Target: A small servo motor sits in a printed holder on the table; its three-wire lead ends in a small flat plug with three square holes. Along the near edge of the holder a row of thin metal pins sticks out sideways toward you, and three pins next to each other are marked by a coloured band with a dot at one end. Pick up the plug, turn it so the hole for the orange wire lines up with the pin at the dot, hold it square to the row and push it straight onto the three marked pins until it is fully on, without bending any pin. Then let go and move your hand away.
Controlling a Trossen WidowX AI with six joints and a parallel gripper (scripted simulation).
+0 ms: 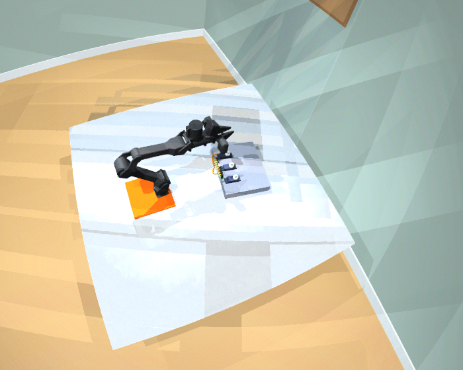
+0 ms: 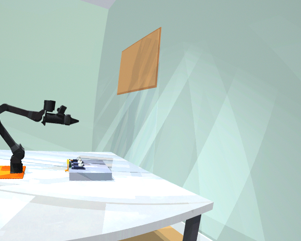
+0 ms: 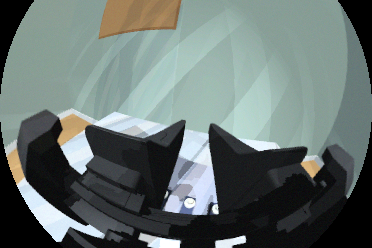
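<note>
The grey holder (image 1: 255, 171) (image 2: 99, 176) lies on the table and carries three dark blue servos with white horns; the horns show between my fingers in the wrist view. Small yellow parts (image 1: 217, 166) (image 2: 68, 161) line the holder's edge facing the arm's base. An orange lead (image 2: 66, 170) hangs beside that edge. The plug, separate pins, coloured band and dot are too small to make out. My gripper (image 1: 232, 130) (image 2: 78, 120) (image 3: 197, 126) is partly open with nothing between its fingertips. It hangs high above the table, pointing roughly level over the holder's far side.
The arm's base stands on an orange plate (image 1: 140, 203) (image 2: 3, 172), across from the holder's pin edge. The white table (image 1: 164, 278) (image 2: 145, 207) has its edge beyond the holder. A brown board (image 2: 139, 67) (image 3: 145, 8) hangs on the wall.
</note>
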